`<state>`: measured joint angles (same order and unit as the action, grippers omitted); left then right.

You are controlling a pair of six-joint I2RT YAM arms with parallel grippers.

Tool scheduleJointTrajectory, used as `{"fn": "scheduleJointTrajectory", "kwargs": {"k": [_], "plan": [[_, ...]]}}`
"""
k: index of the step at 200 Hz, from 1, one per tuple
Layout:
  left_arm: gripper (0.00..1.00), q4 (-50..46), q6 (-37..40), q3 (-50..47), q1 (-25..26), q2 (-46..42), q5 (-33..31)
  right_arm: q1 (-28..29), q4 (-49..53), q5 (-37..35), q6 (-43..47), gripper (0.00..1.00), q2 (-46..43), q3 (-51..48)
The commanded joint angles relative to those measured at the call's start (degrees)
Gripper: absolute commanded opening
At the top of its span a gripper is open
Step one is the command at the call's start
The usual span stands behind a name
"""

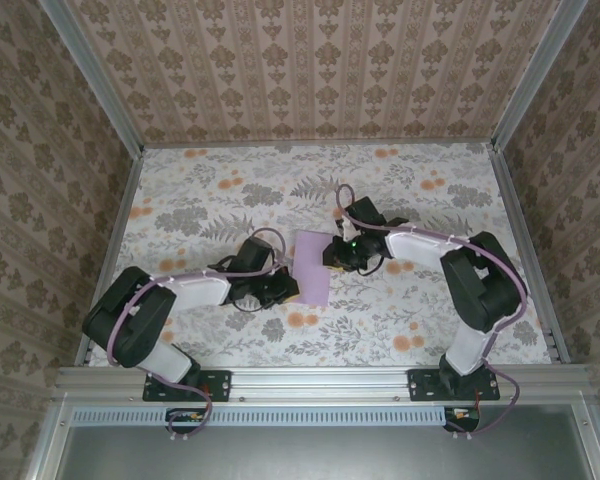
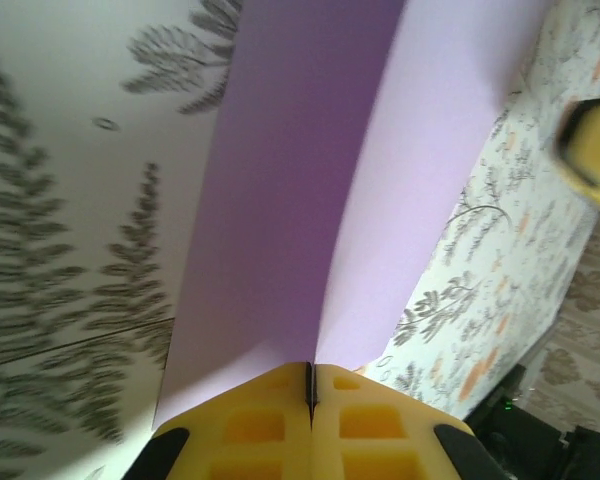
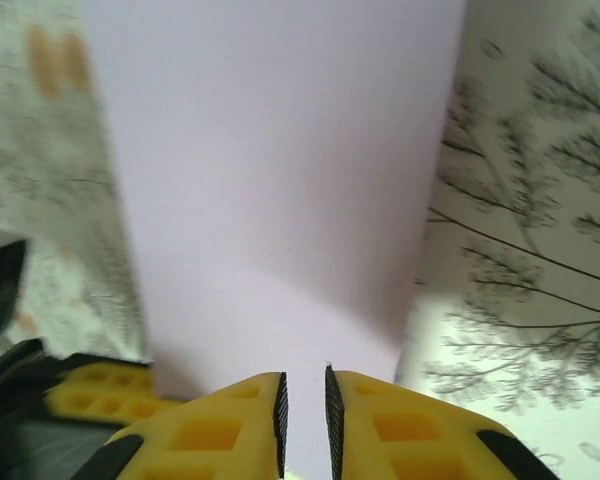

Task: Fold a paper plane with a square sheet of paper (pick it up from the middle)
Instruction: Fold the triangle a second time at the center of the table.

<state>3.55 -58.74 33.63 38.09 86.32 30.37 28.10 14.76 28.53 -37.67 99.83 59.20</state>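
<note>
Sheet of lilac paper (image 1: 313, 268), one, pinched in closed left fingers (image 2: 285, 405), right fingers (image 3: 265, 410) slightly parted

Floral-print table (image 1: 210, 190), lilac sheet of paper (image 1: 312, 268) near its middle

The top camera hung above and behind the arm bases (image 1: 185, 385), looking down from afar over the whole floral bench (image 1: 210, 190) to the back wall (image 1: 320, 60). Each wrist camera sat right behind its own hand — left hand (image 2: 311, 372), right hand (image 3: 305, 385) — sighting along it at close range. All three shared the lilac paper sheet (image 1: 313, 268), the wrists from opposite sides.
</note>
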Motion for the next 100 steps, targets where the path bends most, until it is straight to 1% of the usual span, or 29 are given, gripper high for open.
{"fn": "scheduleJointTrajectory", "kwargs": {"k": [1, 14, 46, 76, 100], "plan": [[0.06, -10.7, 8.1, 3.9, -1.9, -2.7, 0.8, -0.2, -1.2, 1.4, 1.0, 0.23, -1.7, 1.5], [0.06, -12.4, 9.5, 4.8, -2.7, -2.6, 1.0, 0.0, -1.0, 1.3, 1.5, 0.23, -0.5, 2.0], [0.06, -12.3, 10.0, 5.6, -3.4, -1.5, 2.3, 1.1, -1.6, 3.1, 2.1, 0.22, 3.8, 4.9], [0.07, -11.9, 9.7, 5.7, -3.5, -0.7, 2.2, 1.9, -1.7, 4.7, 2.4, 0.22, 8.9, 8.9], [0.09, -10.9, 8.9, 5.6, -3.6, -0.1, 2.4, 2.1, -1.4, 4.4, 2.2, 0.21, 12.2, 11.2]]}}
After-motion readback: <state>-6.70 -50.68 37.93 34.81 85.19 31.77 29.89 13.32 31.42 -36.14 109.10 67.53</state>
